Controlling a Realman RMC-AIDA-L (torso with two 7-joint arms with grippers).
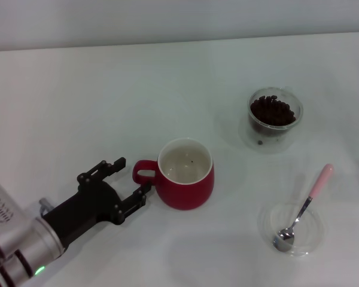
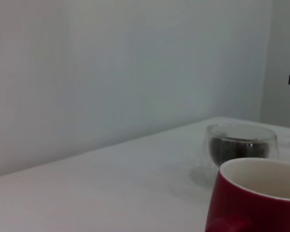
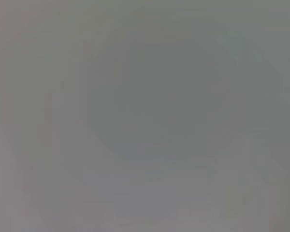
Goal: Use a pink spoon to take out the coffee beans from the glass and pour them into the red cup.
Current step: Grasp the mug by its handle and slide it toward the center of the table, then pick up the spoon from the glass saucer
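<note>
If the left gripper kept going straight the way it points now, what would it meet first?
Most likely the red cup: the open left gripper points at its loop handle, fingers on either side of it but apparently not touching. The left wrist view shows the cup close ahead, the glass farther behind.

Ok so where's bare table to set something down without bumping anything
The far left table is bare, from the back edge down to the left gripper. Also free: the strip between the red cup and the shallow dish. It is crowded on the right, around the glass, the dish and the pink spoon.
</note>
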